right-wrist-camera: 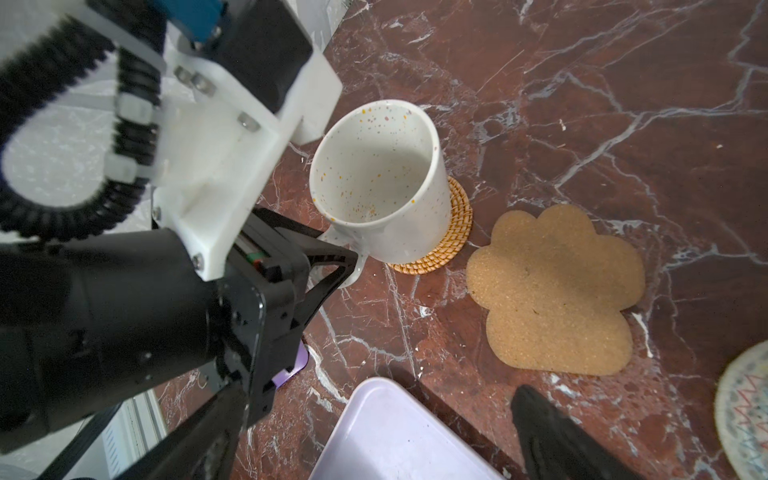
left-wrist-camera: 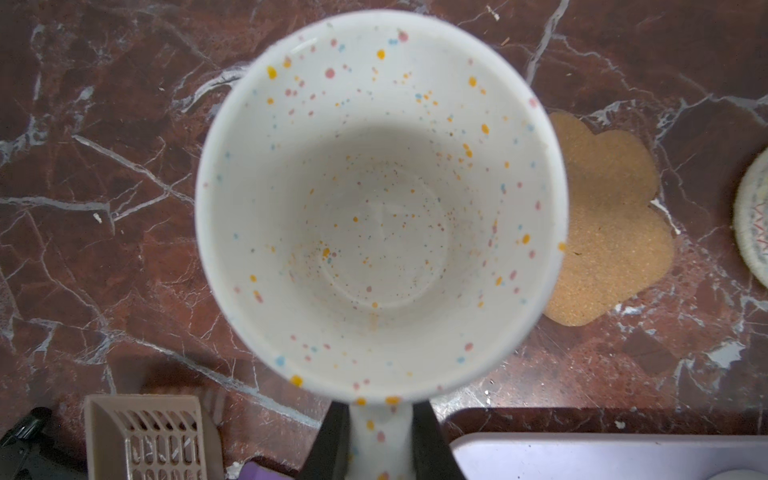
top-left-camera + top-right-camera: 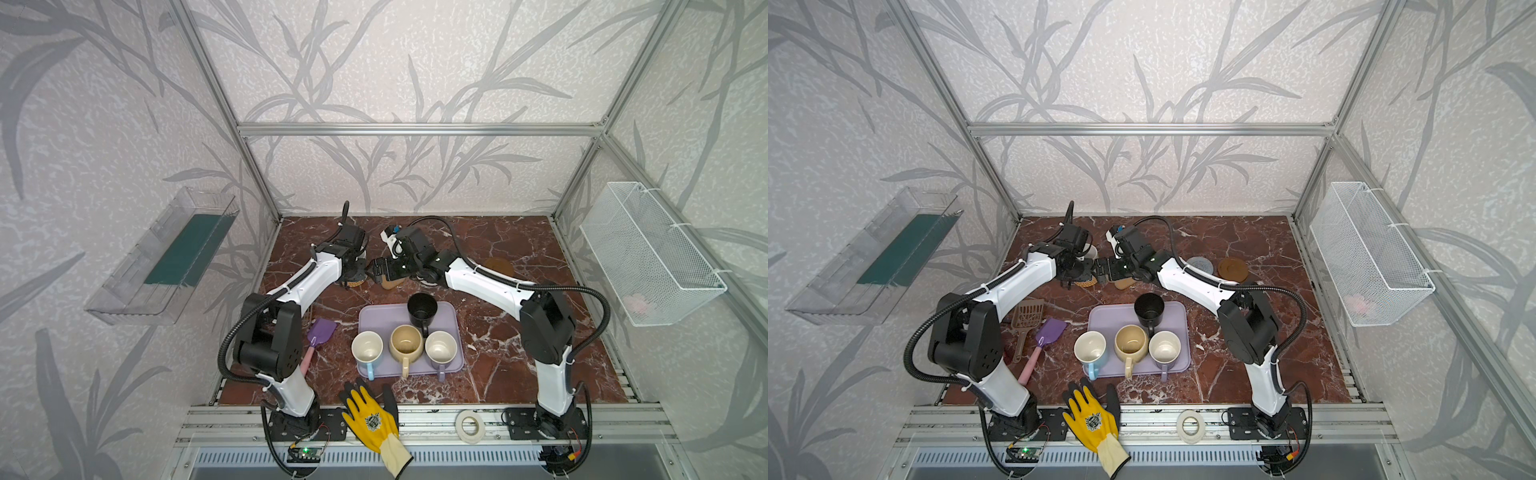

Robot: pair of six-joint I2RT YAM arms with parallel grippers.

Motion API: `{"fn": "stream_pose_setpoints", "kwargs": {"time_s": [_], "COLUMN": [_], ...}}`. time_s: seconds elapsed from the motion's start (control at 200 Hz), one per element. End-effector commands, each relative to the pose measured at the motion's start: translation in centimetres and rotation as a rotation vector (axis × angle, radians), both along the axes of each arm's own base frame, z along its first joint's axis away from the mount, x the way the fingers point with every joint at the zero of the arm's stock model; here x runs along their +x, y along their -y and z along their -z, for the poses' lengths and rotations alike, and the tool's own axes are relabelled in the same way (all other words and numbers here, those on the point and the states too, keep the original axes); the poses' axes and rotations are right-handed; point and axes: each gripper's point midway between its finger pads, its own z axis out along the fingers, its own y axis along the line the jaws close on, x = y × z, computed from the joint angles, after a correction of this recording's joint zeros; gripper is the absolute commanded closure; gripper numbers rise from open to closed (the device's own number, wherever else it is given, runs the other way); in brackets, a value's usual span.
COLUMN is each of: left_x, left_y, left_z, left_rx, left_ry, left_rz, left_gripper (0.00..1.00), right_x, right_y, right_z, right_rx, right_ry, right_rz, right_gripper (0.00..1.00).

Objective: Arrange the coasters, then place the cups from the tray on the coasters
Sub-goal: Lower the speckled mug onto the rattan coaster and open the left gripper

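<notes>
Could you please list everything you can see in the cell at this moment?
tray: one, lavender, front centre of table
black cup: one, back of tray
light blue cup, cream-yellow cup, lavender cup: one each, front of tray
white speckled mug: one, held above orange woven coaster
tan paw coaster, cream rope coaster, grey-blue coaster, brown coaster: one each, behind tray
spatula: one, purple, left of tray
scoop: one, brown, beside spatula
glove: one, yellow, front rail
tape roll: one, white, front rail
clear bin: one, left wall
wire basket: one, white, right wall
left gripper: shut on mug handle
right gripper: open, empty
</notes>
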Motion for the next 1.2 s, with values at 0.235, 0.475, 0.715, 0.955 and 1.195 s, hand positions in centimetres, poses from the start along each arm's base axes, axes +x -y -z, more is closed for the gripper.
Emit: {"fn": "stream_pose_setpoints", "kwargs": {"time_s": [0.235,0.475,0.715,0.955,1.195], "left_x": [2.3,2.5,1.9,0.7,-0.4], "left_y": [-0.4,-0.5,-0.5,-0.4,-0.2], "left_z": [-0.1,0.1,0.9,2.4,3.3], "left_rx": [-0.024,-0.028,-0.034,-0.053,-0.071], "left_ry": [0.088,0.100,0.094,0.029,-0.004], "left_rz": [-0.004,-0.010,-0.017,-0.023,-0.021], "left_gripper": [1.00,1.00,1.00,1.00,0.92], "right_x": [1.0,0.7,0.5,0.1,0.1], "right_y": [0.2,0.4,0.4,0.4,0.4], "right_z": [-0.1,0.7,1.4,2.0,2.1], "right_rx": [0.037,0.028,0.028,0.029,0.032], "right_ry": [-0.003,-0.013,-0.031,-0.053,-0.061], "right_rz": [-0.016,-0.023,-0.028,-0.032,-0.030], "right_gripper": [0.01,0.01,0.01,0.01,0.01]}}
